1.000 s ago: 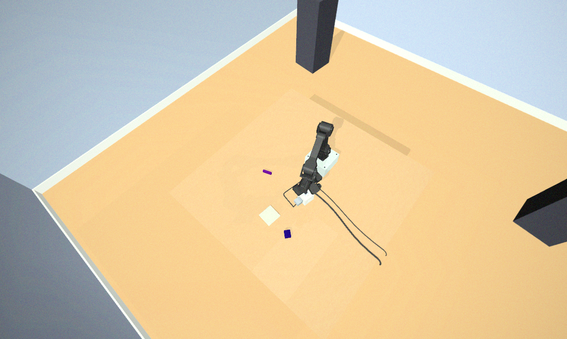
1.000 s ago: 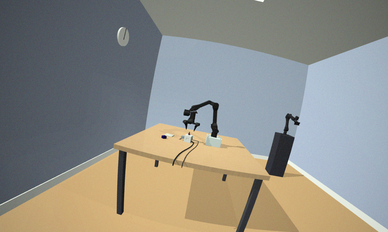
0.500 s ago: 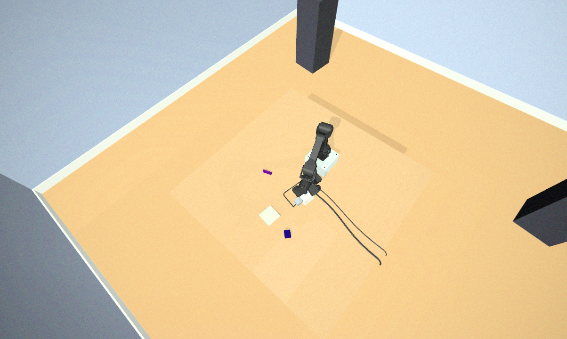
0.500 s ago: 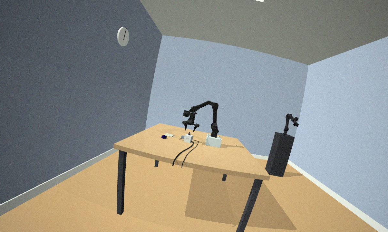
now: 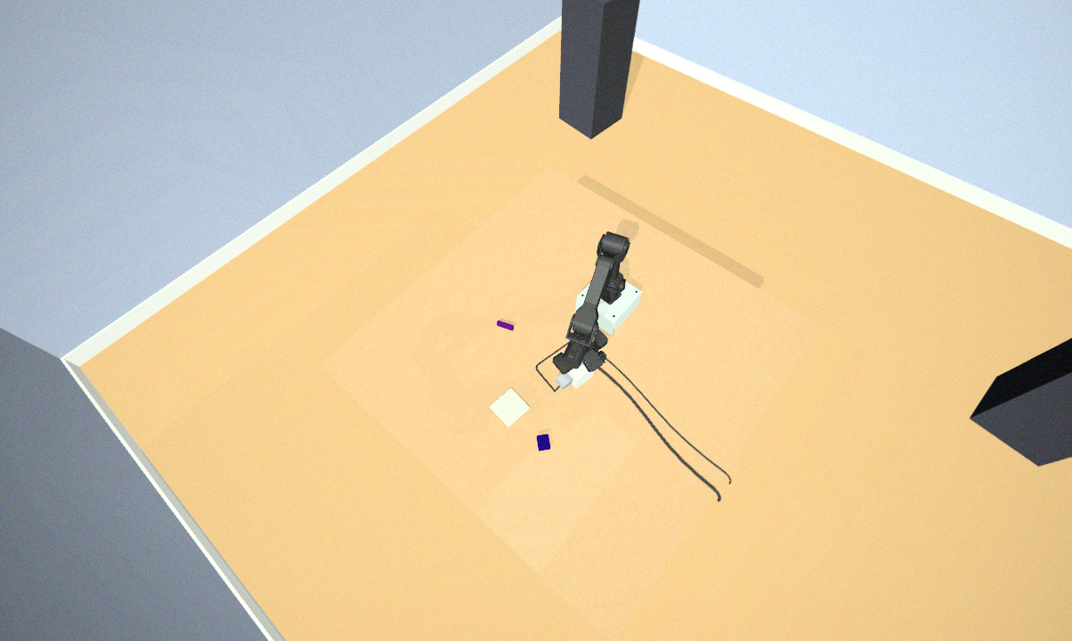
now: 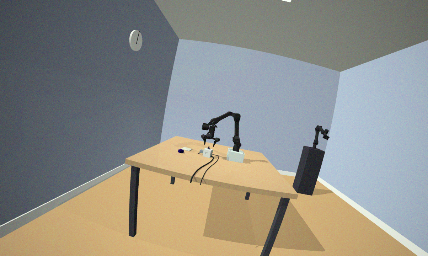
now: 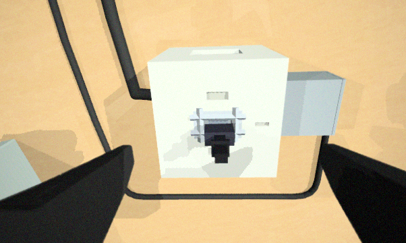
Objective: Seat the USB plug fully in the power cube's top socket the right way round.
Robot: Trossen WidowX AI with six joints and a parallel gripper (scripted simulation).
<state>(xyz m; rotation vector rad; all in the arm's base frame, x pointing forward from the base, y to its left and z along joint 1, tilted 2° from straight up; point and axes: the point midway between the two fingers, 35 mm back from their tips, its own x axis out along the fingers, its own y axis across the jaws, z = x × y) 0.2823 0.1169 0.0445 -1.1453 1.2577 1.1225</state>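
The white power cube (image 5: 580, 380) (image 6: 207, 153) (image 7: 176, 84) stands on the table. The dark USB plug (image 6: 208, 147) (image 7: 220, 134) stands up from its top, inside a pale socket guide (image 7: 218, 115). In the wrist view its narrow end points toward the bottom of the picture. Its depth and which way round it sits cannot be told. My gripper (image 5: 579, 364) (image 6: 209, 145) (image 7: 225, 152) is open and empty, pointing down above the cube, one finger on either side of the plug and not touching it. In the top view the arm hides the plug.
A grey adapter (image 5: 564, 381) (image 6: 201, 151) (image 7: 311, 104) sticks out from the cube's side. A thick cable (image 7: 117, 44) and a thin cable (image 7: 216, 196) run around it. A cream square (image 5: 509, 407), a blue block (image 5: 543, 442) and a purple bar (image 5: 505, 325) lie beyond.
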